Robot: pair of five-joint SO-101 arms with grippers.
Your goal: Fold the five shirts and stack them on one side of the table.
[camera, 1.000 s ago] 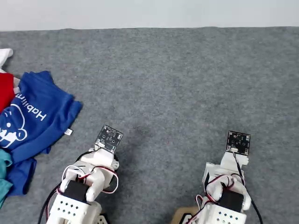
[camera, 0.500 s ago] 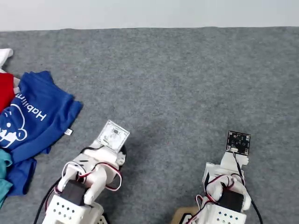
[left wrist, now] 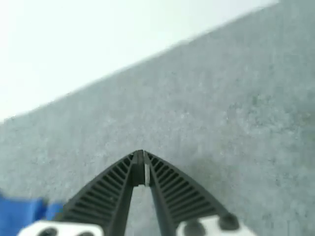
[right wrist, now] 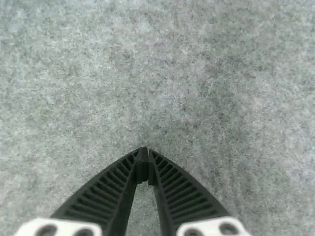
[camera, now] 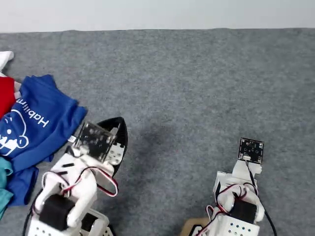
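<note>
With the left tool (left wrist: 141, 169) and right tool (right wrist: 145, 169) both tips-together over the grey bench (camera: 197, 78), the blue shirt (camera: 37, 123) beside the left one, atop the edge heap, looks light and limp, best pinched at a loose hem corner.

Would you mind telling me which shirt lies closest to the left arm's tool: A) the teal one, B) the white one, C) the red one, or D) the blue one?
D: in the high view the blue shirt lies just beside the left tool, with the red shirt and teal shirt farther off.
</note>
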